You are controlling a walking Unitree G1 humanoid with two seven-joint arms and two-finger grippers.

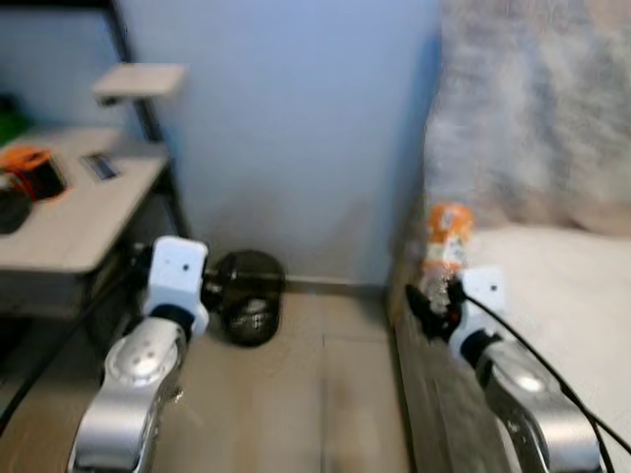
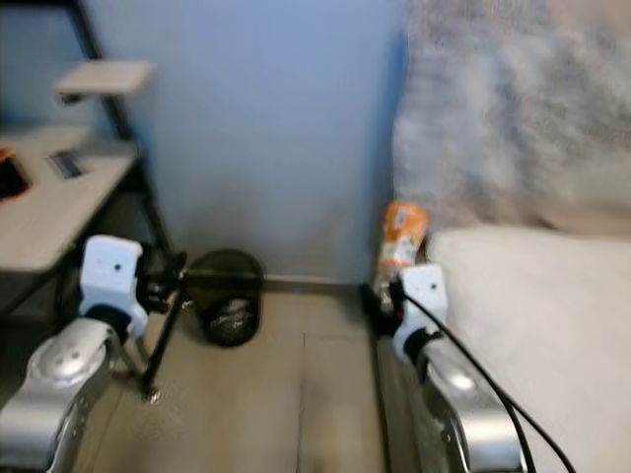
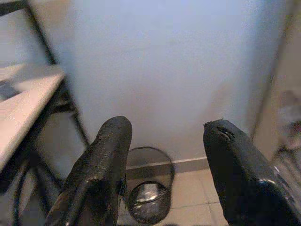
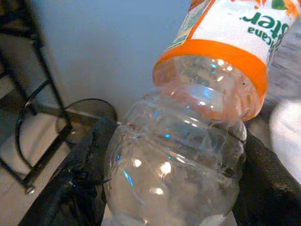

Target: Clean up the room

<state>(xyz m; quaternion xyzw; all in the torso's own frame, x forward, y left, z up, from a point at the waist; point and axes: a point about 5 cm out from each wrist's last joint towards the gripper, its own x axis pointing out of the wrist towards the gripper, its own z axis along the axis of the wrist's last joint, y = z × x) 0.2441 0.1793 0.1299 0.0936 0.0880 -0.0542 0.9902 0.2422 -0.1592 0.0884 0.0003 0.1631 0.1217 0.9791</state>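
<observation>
My right gripper (image 1: 431, 299) is shut on an empty clear plastic bottle (image 4: 188, 141) with an orange label (image 1: 447, 235), held upside down by the bed's edge. The bottle's clear body sits between the black fingers (image 4: 80, 183) in the right wrist view. My left gripper (image 3: 164, 160) is open and holds nothing; it hangs above the floor, pointing toward a round black mesh bin (image 1: 246, 296) that stands against the blue wall. The bin (image 3: 148, 197) has something pale at its bottom.
A pale desk (image 1: 69, 212) on a black metal frame stands at the left, with an orange-and-black object (image 1: 35, 169) and a small shelf (image 1: 138, 79) above it. A bed with white bedding (image 1: 562, 286) and a grey blanket (image 1: 532, 108) lies at the right. Tiled floor (image 1: 315, 394) runs between.
</observation>
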